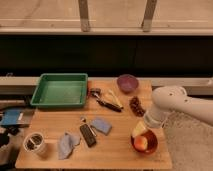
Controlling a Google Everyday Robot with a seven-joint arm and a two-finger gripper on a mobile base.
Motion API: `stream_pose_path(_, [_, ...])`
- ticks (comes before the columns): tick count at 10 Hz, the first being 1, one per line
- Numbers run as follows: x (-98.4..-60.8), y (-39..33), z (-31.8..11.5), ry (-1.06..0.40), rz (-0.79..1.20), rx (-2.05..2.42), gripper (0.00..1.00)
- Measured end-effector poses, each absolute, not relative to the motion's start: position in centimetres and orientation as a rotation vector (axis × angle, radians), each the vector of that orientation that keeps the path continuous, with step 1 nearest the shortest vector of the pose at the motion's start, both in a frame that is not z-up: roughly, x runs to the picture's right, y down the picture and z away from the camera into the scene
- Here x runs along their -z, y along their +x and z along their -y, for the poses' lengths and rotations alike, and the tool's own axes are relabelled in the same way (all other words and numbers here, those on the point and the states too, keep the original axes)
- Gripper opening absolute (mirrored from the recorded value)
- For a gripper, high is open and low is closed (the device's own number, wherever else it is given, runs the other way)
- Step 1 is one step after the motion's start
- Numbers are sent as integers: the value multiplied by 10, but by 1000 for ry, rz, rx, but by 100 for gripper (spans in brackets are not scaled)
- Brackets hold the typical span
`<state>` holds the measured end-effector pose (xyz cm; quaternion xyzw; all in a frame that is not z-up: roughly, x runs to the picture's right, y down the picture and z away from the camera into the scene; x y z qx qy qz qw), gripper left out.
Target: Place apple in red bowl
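Orange-red and smooth, the red bowl (pixel 144 143) stands on the wooden surface (pixel 55 123) at its near right corner, and I take it as the landmark; the apple (pixel 141 142), yellow with a red blush, lies inside it, a little toward its near side. The gripper (pixel 140 129) hangs just over the far rim of the red bowl, at the end of the white arm (pixel 175 102) that comes in from the right; a pale part of it touches or nearly touches the rim, and whether the jaws are released or clenched I cannot tell.

By my judgement the placing is nearly finished, and what remains is to leave cleanly. To do it well, the jaws should be released, and the gripper should rise straight up from the red bowl, not sideways, so that it does not drag the rim or tip the fruit out. The dark grape cluster (pixel 136 106) lies just behind the red bowl, and the purple bowl (pixel 127 82) further behind; a retreat in that direction should stay high.
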<state>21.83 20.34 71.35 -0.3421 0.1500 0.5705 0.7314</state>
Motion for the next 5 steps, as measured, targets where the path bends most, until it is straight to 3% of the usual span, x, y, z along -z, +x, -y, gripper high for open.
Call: stream_pose_path(5, [-736, 259, -125, -554, -223, -1410, 80])
